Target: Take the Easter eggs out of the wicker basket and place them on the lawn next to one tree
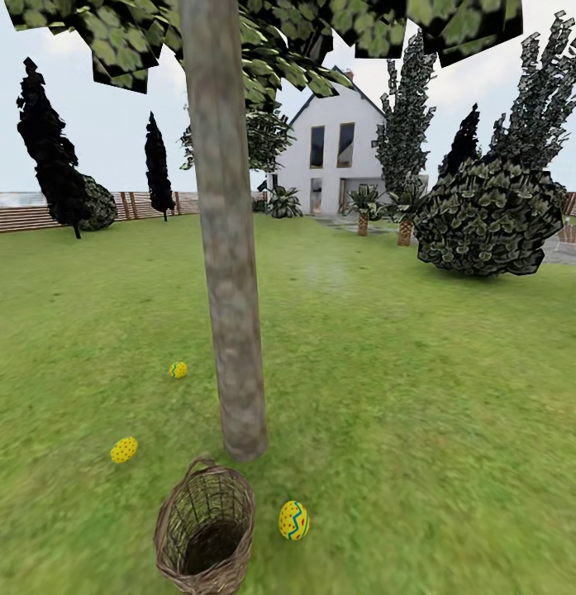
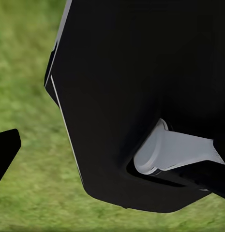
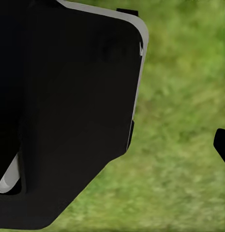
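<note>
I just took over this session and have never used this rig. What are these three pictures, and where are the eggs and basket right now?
The big picture comes from the camera on the robot's head, looking forward and down over the lawn. A tree stands straight ahead. At its foot the wicker basket looks empty. Three Easter eggs lie on the grass around the trunk: a striped egg beside the basket, a dotted egg to the left, and another egg farther back. The two small pictures come from cameras on the wrists; each shows dark robot parts over grass, so I cannot tell whether either gripper is open, and no egg appears there.
</note>
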